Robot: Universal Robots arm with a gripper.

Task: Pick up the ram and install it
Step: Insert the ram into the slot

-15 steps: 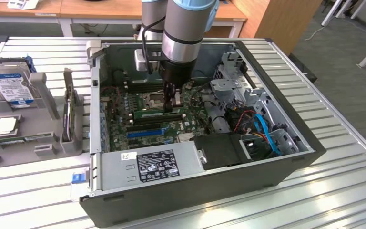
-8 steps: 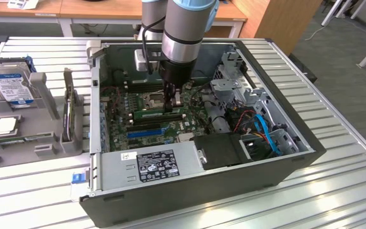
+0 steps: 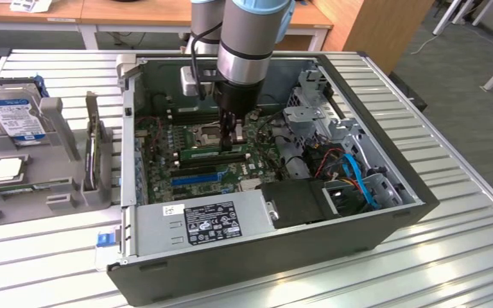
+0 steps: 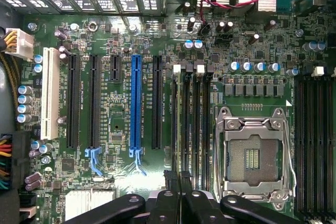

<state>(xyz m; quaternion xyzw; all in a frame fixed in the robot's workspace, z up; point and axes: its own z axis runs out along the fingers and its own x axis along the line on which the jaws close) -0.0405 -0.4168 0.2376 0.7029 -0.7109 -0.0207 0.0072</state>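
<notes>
My gripper (image 3: 229, 142) reaches down into the open computer case (image 3: 384, 218), over the motherboard (image 3: 165, 160) beside the processor socket (image 3: 205, 134). Its fingers are shut on the ram (image 3: 210, 154), a long green stick lying along the memory slots just in front of the socket. In the wrist view the gripper (image 4: 178, 178) sits over the bank of black memory slots (image 4: 198, 124) next to the socket (image 4: 252, 153). There the ram (image 4: 180, 129) appears edge-on as a thin dark line running away from the fingertips.
The power supply (image 3: 208, 221) lies along the case's near side, with drive cages and blue cables (image 3: 358, 183) on the exterior view's right. A grey holder (image 3: 62, 199) on the exterior view's left carries a hard drive (image 3: 11, 115), a processor (image 3: 5, 168) and an upright card (image 3: 94, 151).
</notes>
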